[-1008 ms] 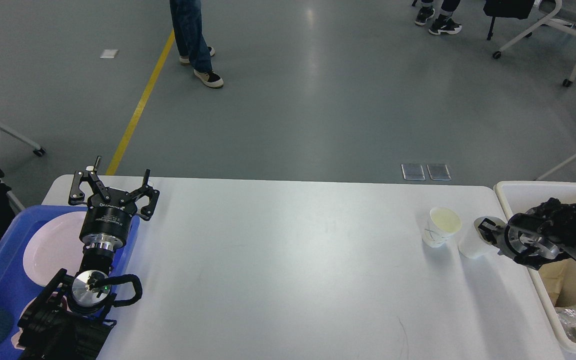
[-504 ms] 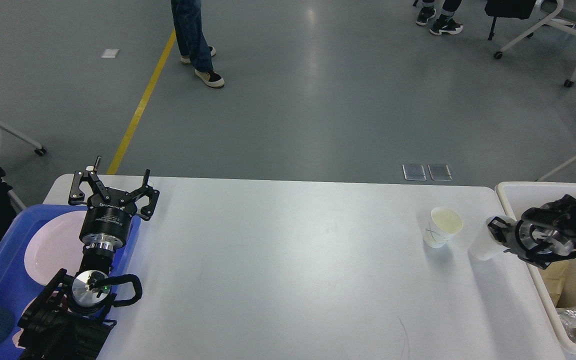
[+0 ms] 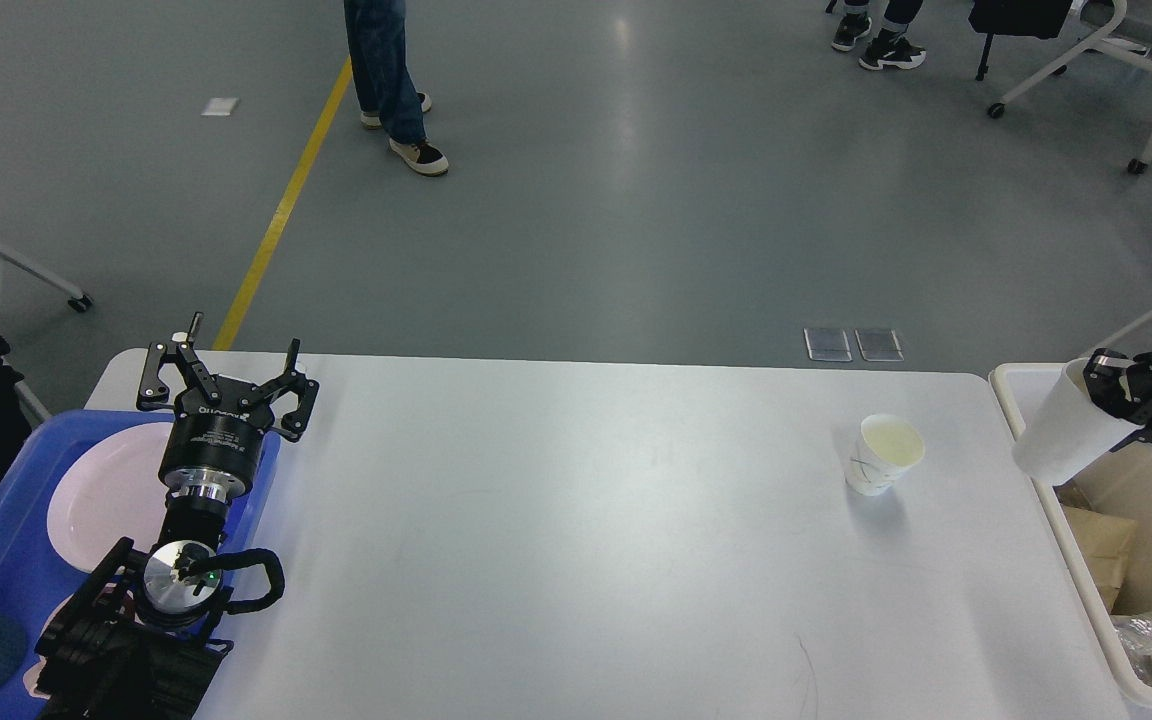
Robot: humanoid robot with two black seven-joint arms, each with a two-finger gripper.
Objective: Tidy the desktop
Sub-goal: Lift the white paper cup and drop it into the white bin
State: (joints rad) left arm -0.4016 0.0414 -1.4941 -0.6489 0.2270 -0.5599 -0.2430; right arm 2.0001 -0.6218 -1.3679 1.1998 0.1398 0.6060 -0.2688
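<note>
Gripping a white paper cup (image 3: 1061,440) at right edge, right gripper (image 3: 1116,392) quickly lifting it up; left gripper (image 3: 226,385) spread, idle, left of frame.

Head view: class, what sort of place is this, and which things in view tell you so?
Probably an open lab or office-like test hall: a painted grey floor with a yellow line, wheeled chairs, and people's legs beyond the white desktop.
</note>
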